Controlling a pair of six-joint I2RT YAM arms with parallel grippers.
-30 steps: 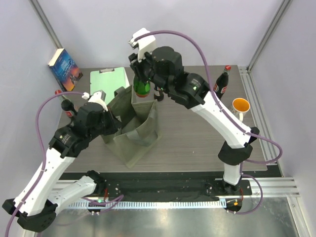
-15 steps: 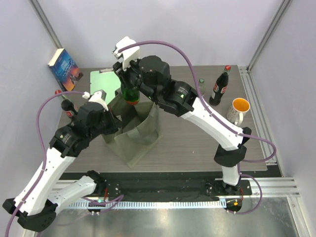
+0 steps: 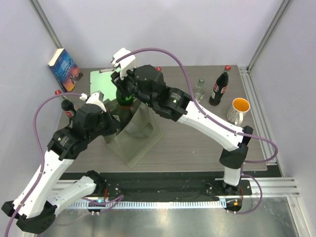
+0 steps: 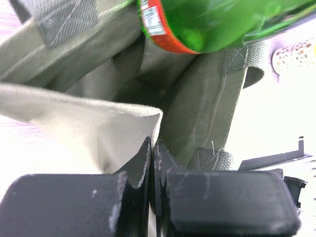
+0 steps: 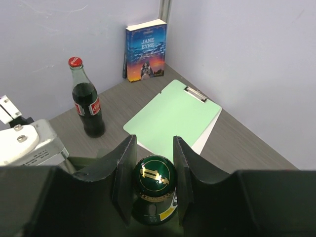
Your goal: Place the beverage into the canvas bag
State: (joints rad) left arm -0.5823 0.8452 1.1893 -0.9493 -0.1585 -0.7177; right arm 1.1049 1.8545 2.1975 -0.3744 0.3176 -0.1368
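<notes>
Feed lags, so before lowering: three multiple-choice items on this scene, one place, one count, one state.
1. The green bottle is: A over the canvas bag's opening; B well right of the bag; C well in front of it.
2. Red-capped cola bottles in view: A one; B three; C four.
3. The left gripper is: A wide open; B shut on the bag's rim; C out of view.
Key: A, the right gripper holds it there; B, one stands each side and one behind the right arm; B, fabric is pinched in it.

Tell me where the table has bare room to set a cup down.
Free: the near-right table, between the bag and the mug. Crowded: the left, with clipboard, left cola bottle and bag; the far right, with clear bottle and right cola bottle.
</notes>
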